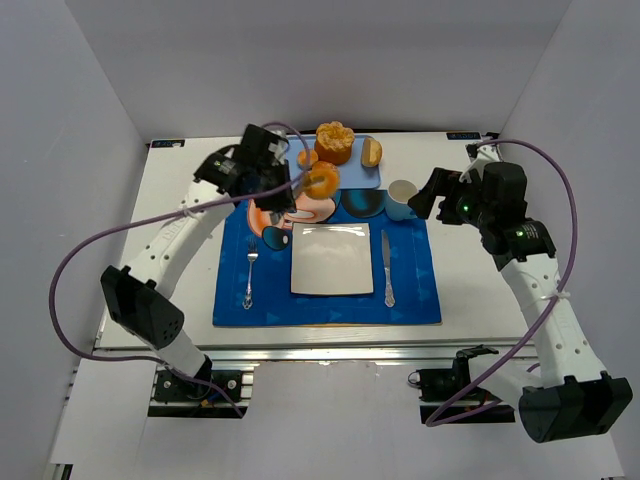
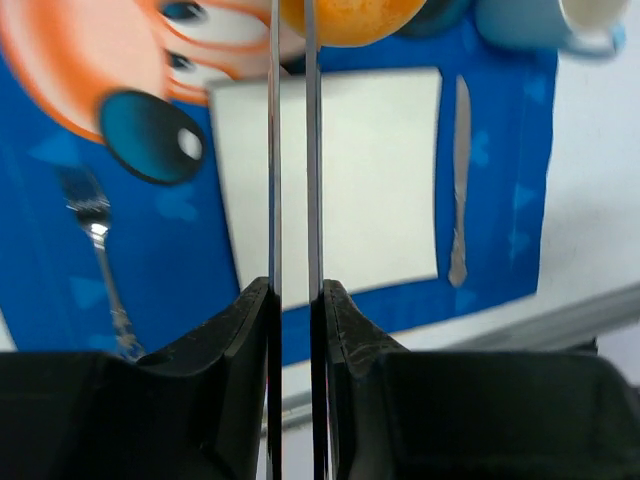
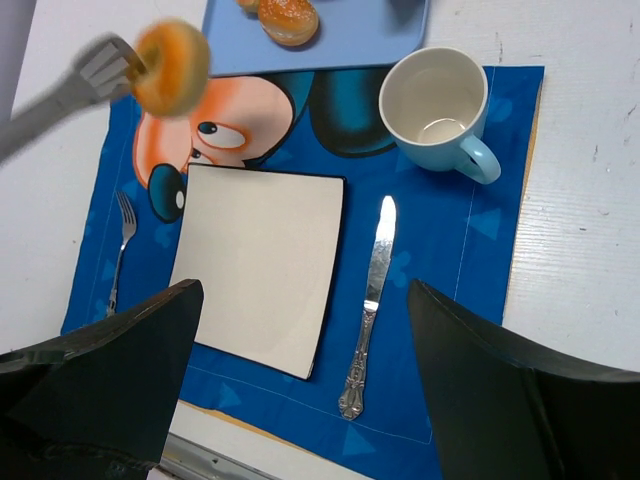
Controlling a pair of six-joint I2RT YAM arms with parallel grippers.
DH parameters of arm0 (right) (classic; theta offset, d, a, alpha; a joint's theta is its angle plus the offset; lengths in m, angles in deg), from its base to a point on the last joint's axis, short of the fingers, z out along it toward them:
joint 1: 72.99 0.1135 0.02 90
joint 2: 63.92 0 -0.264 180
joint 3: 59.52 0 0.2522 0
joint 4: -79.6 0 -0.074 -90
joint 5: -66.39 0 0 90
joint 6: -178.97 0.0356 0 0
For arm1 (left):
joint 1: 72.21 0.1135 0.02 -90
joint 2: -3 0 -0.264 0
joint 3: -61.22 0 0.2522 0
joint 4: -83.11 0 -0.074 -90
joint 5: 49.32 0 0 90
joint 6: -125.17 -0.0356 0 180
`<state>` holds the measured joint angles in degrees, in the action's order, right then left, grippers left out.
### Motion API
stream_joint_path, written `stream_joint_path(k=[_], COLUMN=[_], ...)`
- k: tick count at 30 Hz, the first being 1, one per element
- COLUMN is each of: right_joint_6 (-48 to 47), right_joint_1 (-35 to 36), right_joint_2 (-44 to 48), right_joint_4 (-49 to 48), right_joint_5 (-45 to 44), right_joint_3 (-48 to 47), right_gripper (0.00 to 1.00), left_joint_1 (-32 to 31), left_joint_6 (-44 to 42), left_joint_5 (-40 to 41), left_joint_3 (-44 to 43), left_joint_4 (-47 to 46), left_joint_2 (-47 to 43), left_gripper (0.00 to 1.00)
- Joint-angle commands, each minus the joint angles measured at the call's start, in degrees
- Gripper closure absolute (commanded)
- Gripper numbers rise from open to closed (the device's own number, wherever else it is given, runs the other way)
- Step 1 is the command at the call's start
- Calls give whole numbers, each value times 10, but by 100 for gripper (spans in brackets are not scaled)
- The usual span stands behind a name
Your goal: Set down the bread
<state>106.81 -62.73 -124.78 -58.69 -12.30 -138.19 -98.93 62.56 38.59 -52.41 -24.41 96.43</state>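
Observation:
The bread (image 1: 322, 181), a golden-brown ring, hangs in the air pinched at the tip of metal tongs (image 3: 70, 92). It is over the cartoon face on the blue placemat (image 1: 232, 262), just beyond the far left corner of the white square plate (image 1: 330, 258). My left gripper (image 1: 272, 168) is shut on the tongs' two blades (image 2: 272, 150), which run up to the bread (image 2: 345, 20) at the top of the left wrist view. In the right wrist view the bread (image 3: 172, 52) looks blurred. My right gripper (image 3: 305, 290) stands open and empty, high up, just right of the mug.
A light blue tray (image 1: 365, 178) at the back holds a tall orange bun (image 1: 334, 142) and a small roll (image 1: 371, 152). A pale blue mug (image 1: 402, 195) stands at the placemat's far right corner. A fork (image 1: 249, 270) lies left of the plate, the knife (image 1: 387, 268) right of it.

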Motion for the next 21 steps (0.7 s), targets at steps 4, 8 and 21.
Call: stream_joint_path(k=[4,8,21], right_joint_6=[4,3,4], right_joint_1=[3,2,3], right_joint_2=[29,39,55], right_joint_4=[4,13,22], right_joint_5=[4,1,2], right_joint_3=[-32,-30,-25], right_gripper=[11,11,11], left_joint_1=[-116,-164,-224], left_joint_6=[58,95,121], left_joint_5=[31,45,95], left_joint_3=[83,162,155], left_joint_4=[-28,-75,-59], left_joint_2=[-51,-79,-46], left_gripper=[93,92,65])
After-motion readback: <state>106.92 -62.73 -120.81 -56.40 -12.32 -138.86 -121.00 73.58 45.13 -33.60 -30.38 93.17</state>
